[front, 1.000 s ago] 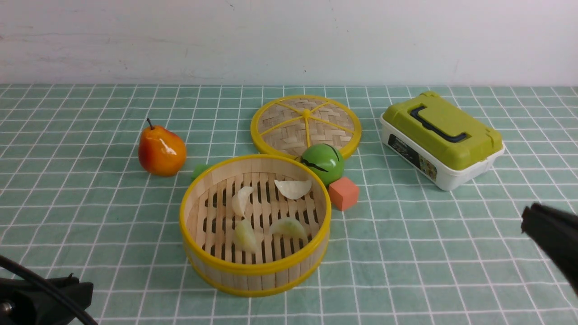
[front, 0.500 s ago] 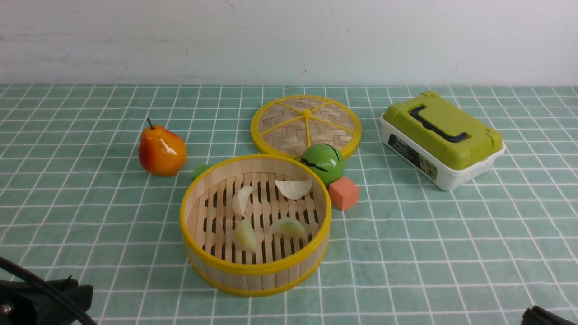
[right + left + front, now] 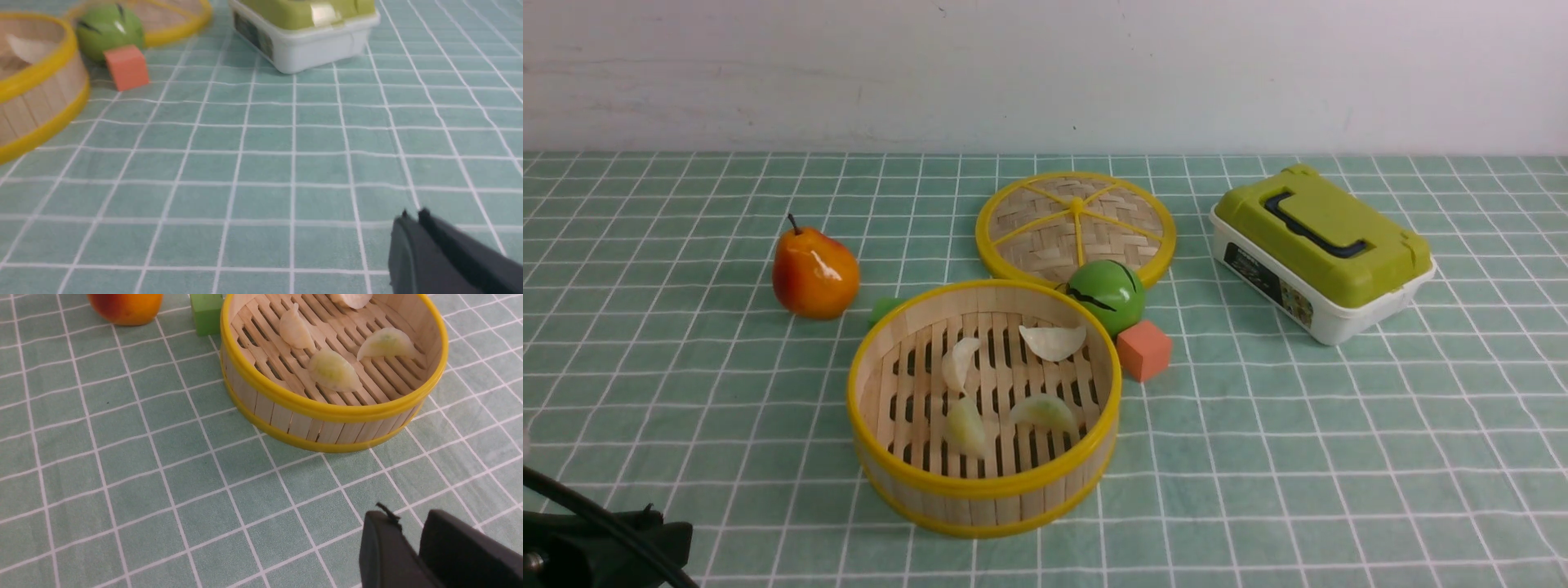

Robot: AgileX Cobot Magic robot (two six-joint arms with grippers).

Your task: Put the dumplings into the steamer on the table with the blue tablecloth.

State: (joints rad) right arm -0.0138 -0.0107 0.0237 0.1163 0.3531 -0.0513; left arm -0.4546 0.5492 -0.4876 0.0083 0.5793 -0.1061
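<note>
All four dumplings (image 3: 1005, 384) are sitting in the steamer (image 3: 984, 490), mid-bench on the blue cloth (image 3: 1298, 449), same spots as a second ago. What changed is the right arm: a second back it poked in at the right edge of the front view, then only a sliver at the bottom corner, now it's gone from there. Its wrist cam shows the right hand (image 3: 412, 218) pinched shut, holding nothing, low over bare cloth. The left hand (image 3: 408, 526) has a narrow gap between its fingers, empty, on the near side of the steamer. Pear (image 3: 815, 273), lid (image 3: 1076, 222), green ball (image 3: 1107, 296), orange cube (image 3: 1145, 349) and green box (image 3: 1321, 249) haven't budged.
</note>
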